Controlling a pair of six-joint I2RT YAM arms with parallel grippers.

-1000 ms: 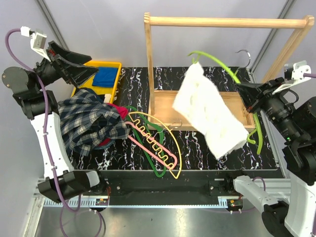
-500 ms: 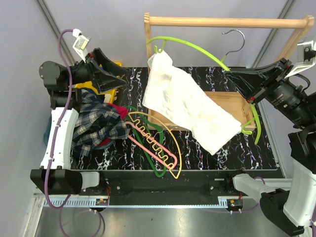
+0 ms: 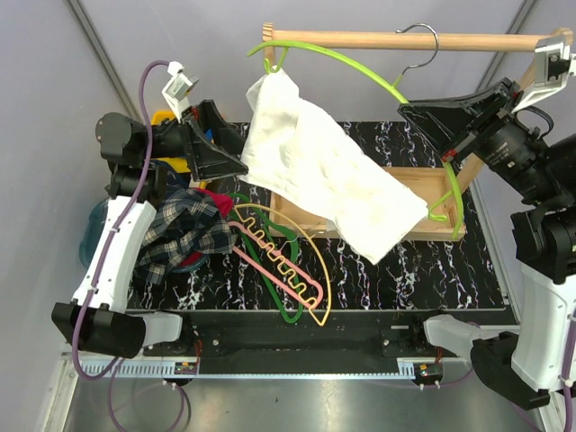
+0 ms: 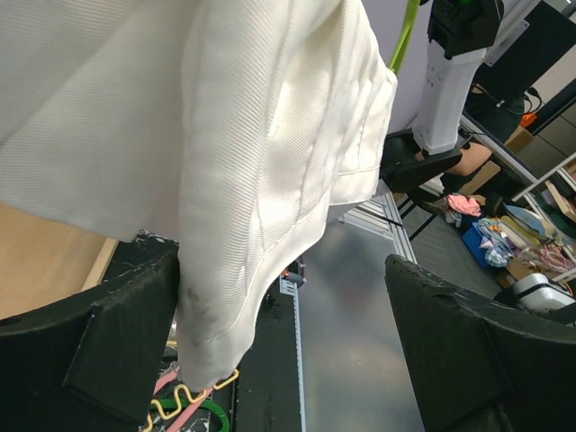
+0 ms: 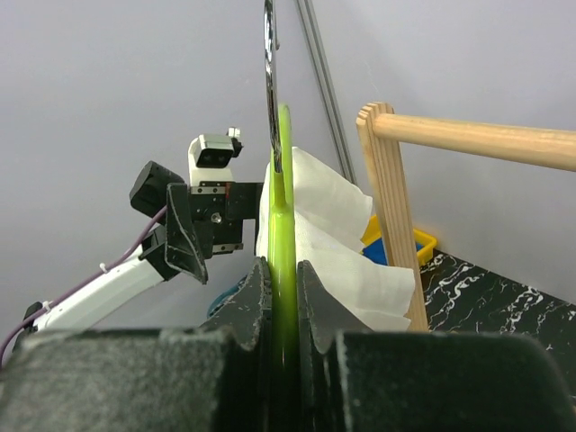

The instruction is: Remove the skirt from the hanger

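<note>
The plaid cloth (image 3: 184, 236) lies in a heap at the table's left, held by neither gripper. The cream hanger (image 3: 325, 274) lies flat on the table to its right, bare, tangled with other hangers; its zigzag bar shows in the left wrist view (image 4: 193, 393). My left gripper (image 3: 229, 153) is open in the air above the plaid cloth, at the lower left edge of a hanging white garment (image 3: 324, 175). In the left wrist view the gripper (image 4: 283, 342) holds nothing and the garment (image 4: 243, 135) hangs beside its left finger. My right gripper (image 5: 283, 279) is shut on a green hanger (image 5: 283, 225).
The green hanger (image 3: 360, 72) carries the white garment, its metal hook at the wooden rack's top rail (image 3: 468, 40). A pink hanger (image 3: 279, 274) and a dark green hanger (image 3: 288, 310) lie with the cream one. A red cloth (image 3: 219, 202) lies beside the plaid cloth. A yellow bin (image 3: 160, 117) sits behind the left arm.
My right gripper has lifted the green hanger and white garment up to the rack's rail. My left gripper has swung right to the garment's edge. The plaid heap lies as before.
</note>
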